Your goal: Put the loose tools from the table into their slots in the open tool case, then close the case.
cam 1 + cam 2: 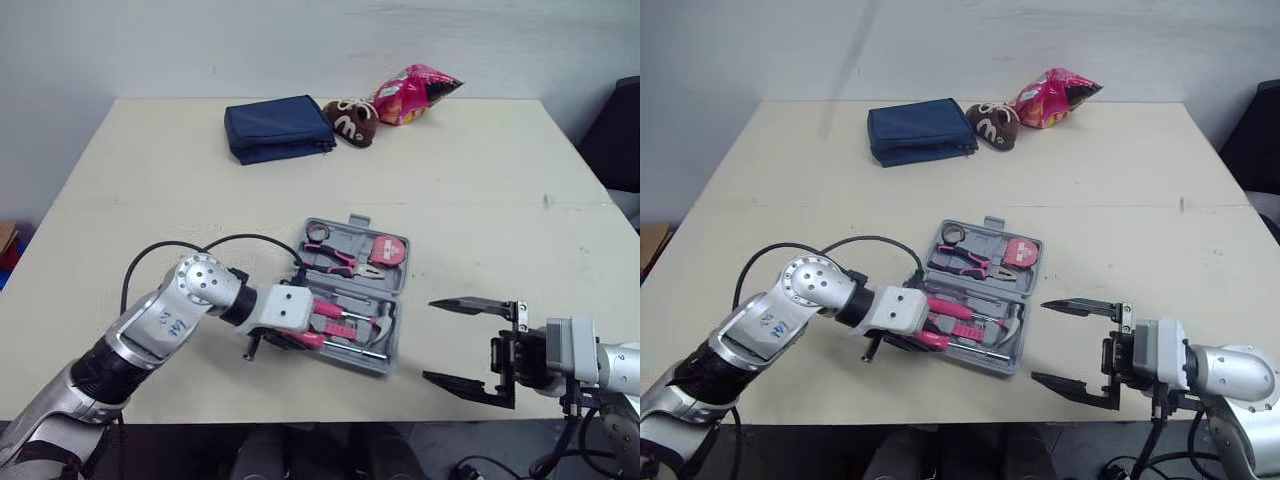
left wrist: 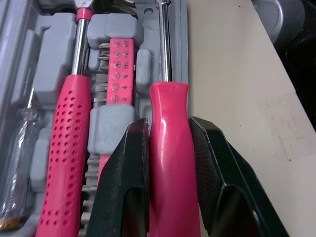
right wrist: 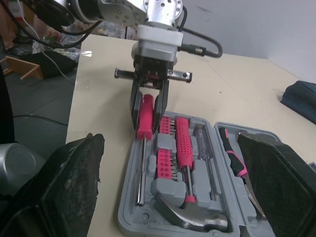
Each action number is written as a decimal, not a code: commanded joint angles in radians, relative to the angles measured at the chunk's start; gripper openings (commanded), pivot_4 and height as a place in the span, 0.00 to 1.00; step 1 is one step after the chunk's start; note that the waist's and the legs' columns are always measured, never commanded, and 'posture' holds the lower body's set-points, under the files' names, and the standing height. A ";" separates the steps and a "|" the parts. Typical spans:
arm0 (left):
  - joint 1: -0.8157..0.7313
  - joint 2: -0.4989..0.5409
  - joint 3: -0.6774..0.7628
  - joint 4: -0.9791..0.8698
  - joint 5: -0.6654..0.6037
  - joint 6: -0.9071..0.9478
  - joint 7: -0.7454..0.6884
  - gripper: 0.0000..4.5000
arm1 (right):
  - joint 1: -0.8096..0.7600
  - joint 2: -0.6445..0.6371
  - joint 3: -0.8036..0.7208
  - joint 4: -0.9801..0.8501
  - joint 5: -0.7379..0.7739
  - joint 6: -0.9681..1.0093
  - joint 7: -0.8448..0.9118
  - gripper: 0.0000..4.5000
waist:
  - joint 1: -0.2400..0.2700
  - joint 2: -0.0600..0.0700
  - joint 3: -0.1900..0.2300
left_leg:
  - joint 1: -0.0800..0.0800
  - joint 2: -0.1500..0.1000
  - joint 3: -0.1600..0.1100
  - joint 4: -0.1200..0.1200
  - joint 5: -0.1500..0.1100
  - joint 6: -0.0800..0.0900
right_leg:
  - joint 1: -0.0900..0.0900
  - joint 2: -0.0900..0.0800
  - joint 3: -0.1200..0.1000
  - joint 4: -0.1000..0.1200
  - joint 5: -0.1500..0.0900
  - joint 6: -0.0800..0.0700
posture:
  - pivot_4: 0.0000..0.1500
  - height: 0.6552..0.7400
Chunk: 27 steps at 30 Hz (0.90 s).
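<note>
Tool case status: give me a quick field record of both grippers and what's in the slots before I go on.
left gripper: shut on pink-handled screwdriver
screwdriver position: shaft along the edge slot of the tool case; seating unclear
right gripper: open, beside the case, holding nothing
case lid: open
in slots: hammer, bit strip, clear-handled screwdriver, pliers, tape measure
far end of table: navy pouch, snack bag

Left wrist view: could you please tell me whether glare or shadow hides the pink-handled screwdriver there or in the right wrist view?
Left wrist view: pale sheen streaks the pink plastic-handled screwdriver gripped by the left hand, hiding nothing; right wrist view: the same tool is evenly lit, and the steel hammer head in the grey plastic case gleams.
</note>
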 commanded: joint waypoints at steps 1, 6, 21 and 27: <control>-0.025 -0.010 0.001 0.027 0.033 -0.036 -0.001 0.12 | 0.010 0.005 -0.036 -0.046 0.011 -0.011 -0.017 1.00 | 0.000 0.000 0.000 | 0.000 0.000 0.000 0.000 0.000 0.000 | 0.000 0.000 0.000 0.000 0.000 0.000 | 1.00 1.00; -0.032 -0.035 -0.006 0.049 0.049 -0.042 -0.009 0.12 | 0.022 0.002 -0.037 -0.058 0.012 -0.010 -0.029 1.00 | 0.002 0.000 0.000 | 0.000 0.000 0.000 0.000 0.000 0.000 | 0.000 0.000 0.000 0.000 0.000 0.000 | 1.00 1.00; -0.035 -0.035 0.013 0.045 0.050 -0.014 -0.025 0.51 | 0.039 -0.009 -0.046 -0.090 0.027 0.009 -0.054 1.00 | 0.007 0.000 0.000 | 0.000 0.000 -0.002 0.002 0.000 0.001 | 0.001 0.000 -0.001 0.001 0.000 0.000 | 1.00 1.00; -0.010 -0.056 0.107 -0.012 -0.068 -0.070 -0.045 0.87 | 0.057 -0.012 -0.055 -0.120 0.042 0.036 -0.060 1.00 | 0.005 0.000 0.000 | 0.000 0.000 -0.002 0.002 0.000 0.001 | 0.001 -0.001 -0.001 0.000 0.000 0.000 | 1.00 1.00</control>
